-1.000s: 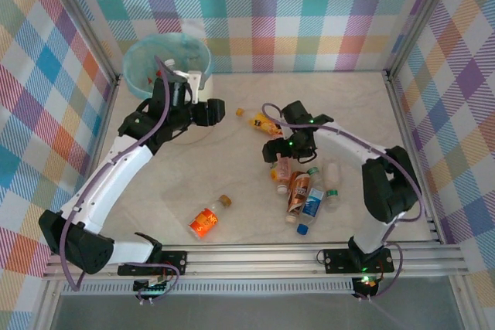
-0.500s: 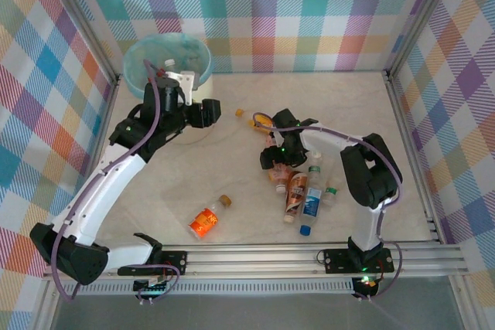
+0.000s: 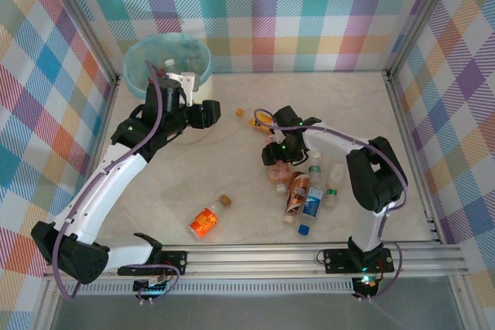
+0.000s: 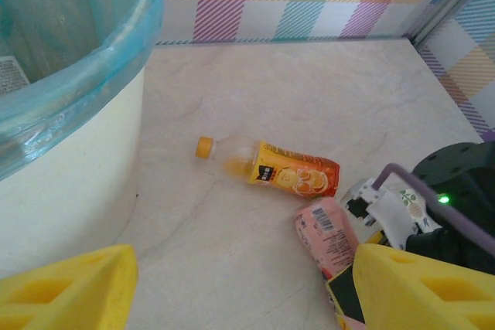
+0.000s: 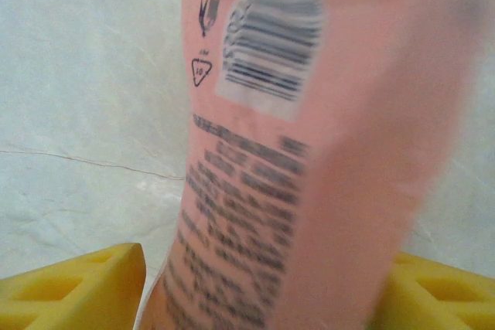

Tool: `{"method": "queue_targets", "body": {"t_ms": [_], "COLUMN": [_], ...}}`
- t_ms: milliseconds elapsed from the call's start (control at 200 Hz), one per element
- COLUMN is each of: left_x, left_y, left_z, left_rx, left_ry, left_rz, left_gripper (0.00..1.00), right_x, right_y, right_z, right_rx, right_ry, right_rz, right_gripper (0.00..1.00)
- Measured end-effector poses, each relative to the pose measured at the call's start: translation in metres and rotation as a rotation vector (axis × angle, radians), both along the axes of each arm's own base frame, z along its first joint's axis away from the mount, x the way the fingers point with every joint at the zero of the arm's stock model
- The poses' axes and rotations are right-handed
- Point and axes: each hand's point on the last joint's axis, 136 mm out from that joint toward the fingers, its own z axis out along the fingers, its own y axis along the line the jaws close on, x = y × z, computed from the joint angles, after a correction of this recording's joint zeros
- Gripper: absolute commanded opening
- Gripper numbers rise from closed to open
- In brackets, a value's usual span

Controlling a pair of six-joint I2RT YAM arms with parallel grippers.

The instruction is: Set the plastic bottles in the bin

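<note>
Bottle (image 5: 309, 152), pink, blurred between right jaws, grip unclear; left jaws released.

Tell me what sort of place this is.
Probably a robot test cell rather than a home: plaid-printed walls on an aluminium frame, two arms bolted to a rail, and plastic bottles strewn on the table with a lined bin.

Pale marbled table (image 3: 348, 106) bearing scattered plastic bottles (image 3: 205, 222), lined bin (image 3: 198, 46)
</note>
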Motion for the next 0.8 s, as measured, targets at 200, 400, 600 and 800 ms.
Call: {"method": "queue_targets", "body": {"t_ms": [200, 400, 600, 800], "left_x": [0.002, 0.004, 0.006, 0.010], "left_y": [-0.001, -0.002, -0.005, -0.011], "left_z": [0.001, 0.011, 0.013, 0.007], "left_rx": [-0.006, -0.030, -0.059, -0.074], "left_ry": [0.002, -0.009, 0.000, 0.024], "left_rz": [0.003, 0.012, 0.016, 0.009], "left_gripper": [0.74, 0.74, 0.74, 0.74], "right_x": [0.002, -0.005, -0.012, -0.018], "right_y": [0.004, 0.004, 0.001, 0.001], "right_z": [0.034, 0.059, 0.080, 0.099], "right_rx": [0.059, 0.115, 0.159, 0.214], "right_ry": [-0.070, -0.119, -0.178, -0.239], "right_rz": [0.005, 0.011, 0.017, 0.027], "right_gripper": [0.68, 0.66, 0.65, 0.63]}}
